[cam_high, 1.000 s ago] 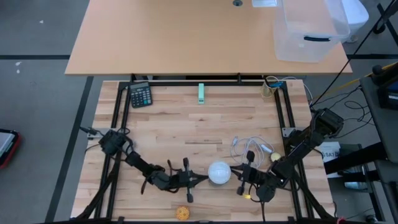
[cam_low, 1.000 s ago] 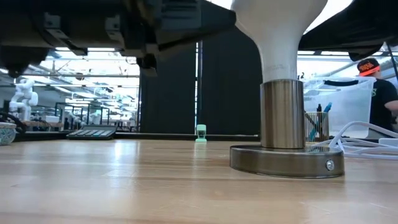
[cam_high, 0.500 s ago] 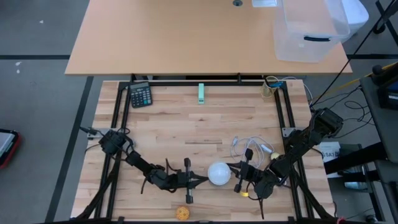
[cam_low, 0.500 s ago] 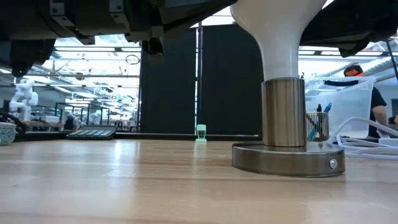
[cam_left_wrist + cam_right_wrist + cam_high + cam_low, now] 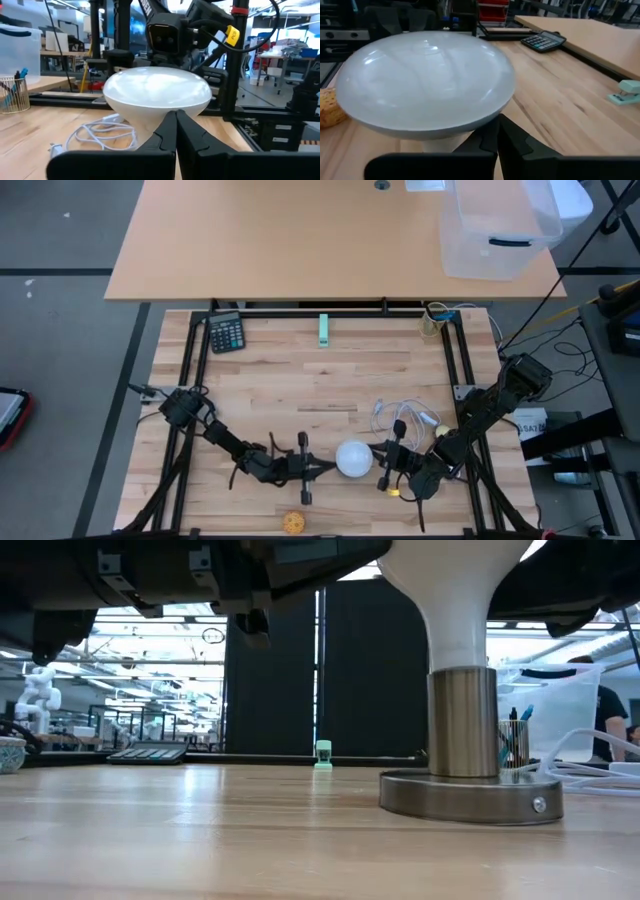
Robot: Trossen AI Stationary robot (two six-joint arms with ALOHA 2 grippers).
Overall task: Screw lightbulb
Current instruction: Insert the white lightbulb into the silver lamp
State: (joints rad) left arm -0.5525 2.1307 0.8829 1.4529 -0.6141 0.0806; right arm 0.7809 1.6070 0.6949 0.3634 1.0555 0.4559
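Two arms are brought in low over the front of the table (image 5: 330, 380), one from each side, so that the bulb (image 5: 353, 459) is flanked between them. The table is the largest thing, and its front middle is where the work is set: the bulb stands upright there with its narrow neck seated in a metal socket (image 5: 463, 722) on a round base (image 5: 470, 796), as the low view shows. Upright seating is what a screwing turn needs, and the wide base is judged to hold the socket steady against that turn.

The left gripper (image 5: 322, 468) is placed just beside the bulb on its left, with the fingers (image 5: 167, 131) pressed together in the left wrist view and nothing held between them; their tips are pointed at the underside of the globe. The right gripper (image 5: 378, 466) is placed just beside it on the right, and its fingers (image 5: 490, 134) are likewise seen closed on nothing, under the globe's rim. Whether either tip is touching the bulb cannot be told.

A white cable (image 5: 400, 418) is left coiled behind the base. A calculator (image 5: 226, 333) lies far back on the left, and a small yellowish ball (image 5: 292, 522) at the front edge, both well apart from the work.
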